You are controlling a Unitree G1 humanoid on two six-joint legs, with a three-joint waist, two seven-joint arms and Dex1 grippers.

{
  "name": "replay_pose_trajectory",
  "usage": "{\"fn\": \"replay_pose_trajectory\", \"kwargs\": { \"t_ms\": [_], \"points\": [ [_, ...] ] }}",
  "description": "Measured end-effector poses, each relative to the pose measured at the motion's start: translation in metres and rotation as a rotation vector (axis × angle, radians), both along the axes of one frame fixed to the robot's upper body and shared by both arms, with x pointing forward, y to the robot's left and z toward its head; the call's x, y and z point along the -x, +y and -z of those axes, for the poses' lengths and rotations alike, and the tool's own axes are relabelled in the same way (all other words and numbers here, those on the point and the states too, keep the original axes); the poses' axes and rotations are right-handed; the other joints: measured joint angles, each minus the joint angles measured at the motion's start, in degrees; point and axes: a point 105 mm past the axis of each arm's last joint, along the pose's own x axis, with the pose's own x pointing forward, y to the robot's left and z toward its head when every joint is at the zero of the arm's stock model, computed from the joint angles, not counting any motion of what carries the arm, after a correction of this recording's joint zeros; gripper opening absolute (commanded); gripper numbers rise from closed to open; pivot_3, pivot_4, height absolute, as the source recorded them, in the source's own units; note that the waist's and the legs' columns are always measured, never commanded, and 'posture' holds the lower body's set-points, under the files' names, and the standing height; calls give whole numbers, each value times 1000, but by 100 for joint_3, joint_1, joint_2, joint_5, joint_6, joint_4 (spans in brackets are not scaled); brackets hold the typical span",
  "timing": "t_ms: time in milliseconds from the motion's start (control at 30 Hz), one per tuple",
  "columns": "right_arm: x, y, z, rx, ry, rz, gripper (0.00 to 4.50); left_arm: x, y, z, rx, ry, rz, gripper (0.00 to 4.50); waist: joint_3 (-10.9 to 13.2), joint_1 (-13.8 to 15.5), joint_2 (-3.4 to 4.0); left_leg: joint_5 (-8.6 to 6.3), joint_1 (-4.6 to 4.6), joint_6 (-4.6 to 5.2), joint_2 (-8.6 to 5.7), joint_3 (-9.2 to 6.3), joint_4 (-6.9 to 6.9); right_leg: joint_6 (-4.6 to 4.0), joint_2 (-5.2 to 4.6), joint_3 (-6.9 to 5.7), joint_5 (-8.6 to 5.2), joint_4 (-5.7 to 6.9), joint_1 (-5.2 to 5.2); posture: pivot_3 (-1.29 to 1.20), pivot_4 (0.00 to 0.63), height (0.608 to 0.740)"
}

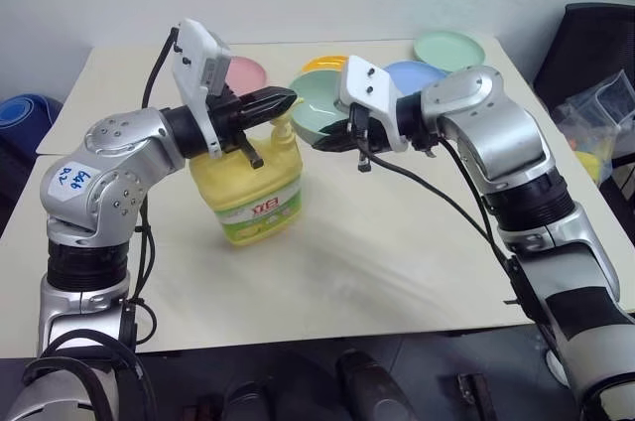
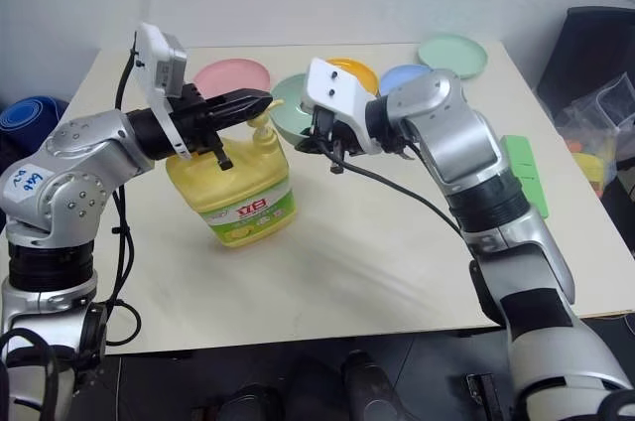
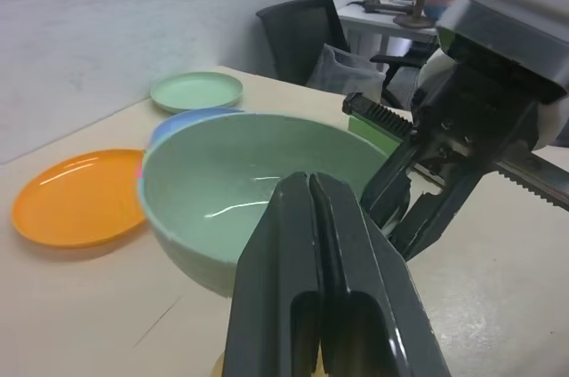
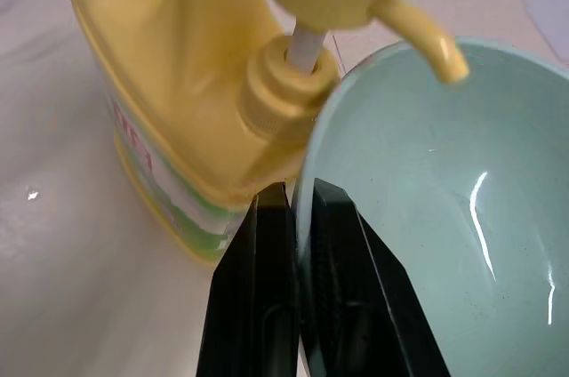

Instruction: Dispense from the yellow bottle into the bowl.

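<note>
- two closed grippers: right gripper (image 4: 298, 217) pinches the bowl (image 1: 322, 103) rim; left gripper (image 1: 283, 98), holding nothing, sits over the pump.
- yellow bottle (image 1: 253, 193) stands mid-table (image 1: 397, 262), bowl under its spout.
- bowl likely light and slippery; bottle heavy, best taken by its handle.

1. Squat yellow plastic pump bottle (image 1: 250, 188): yellow, with a green-white label and red characters.
2. Deep round plastic bowl (image 1: 319, 103): mint green.
3. Flat plates, upper frame: pink (image 2: 232, 76), orange (image 2: 355, 71), blue (image 1: 415, 76), mint green (image 1: 448, 50).
4. Worktop (image 1: 397, 252): cream.
</note>
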Motion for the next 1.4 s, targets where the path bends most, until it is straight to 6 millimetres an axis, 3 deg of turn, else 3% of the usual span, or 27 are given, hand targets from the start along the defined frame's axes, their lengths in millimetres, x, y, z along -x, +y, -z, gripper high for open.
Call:
{"fn": "replay_pose_trajectory", "kwargs": {
  "t_ms": [333,533,767,1000,1133,1233,1300,1400],
  "points": [
    [-1,5,1,-6,-7,-1,0,0,6,5,20,56,-54,37,-14,-1,7,0,16,0,1,-3,-1,0,0,-3,0,-3,18,0,150,740],
    [-2,6,3,-8,1,10,0,2,5,12,37,141,-38,37,-23,12,10,0,114,0,5,-2,-27,-4,2,-4,-2,-46,118,0,150,740],
    [-4,4,5,-15,6,34,0,1,6,17,69,179,-41,37,-50,85,11,-1,114,-1,2,-3,-36,-4,-2,-7,-3,-57,127,0,150,740],
    [-7,-3,8,-35,-10,57,0,-4,8,7,177,188,-6,37,-50,155,12,-1,105,-2,-1,2,-35,-4,3,-4,-2,-73,117,0,150,740],
    [-8,-16,18,-17,-4,78,0,-3,20,0,259,141,29,37,-29,155,13,-1,89,-2,2,3,-39,-4,2,-5,-2,-79,104,0,150,740],
    [-12,-33,29,8,7,123,0,10,32,-6,270,80,88,37,-14,149,5,0,71,-2,5,5,-53,-4,1,-5,-2,-84,79,0,150,740],
    [-14,-49,38,30,10,155,0,29,38,-7,218,28,159,37,-13,136,5,0,62,-2,3,13,-77,-5,0,0,-2,-85,65,0,150,740],
    [-15,-70,62,61,49,190,0,58,44,16,57,35,246,37,-13,99,5,0,61,-2,2,21,-92,-5,2,8,-2,-97,59,0,150,740]
  ]
}}
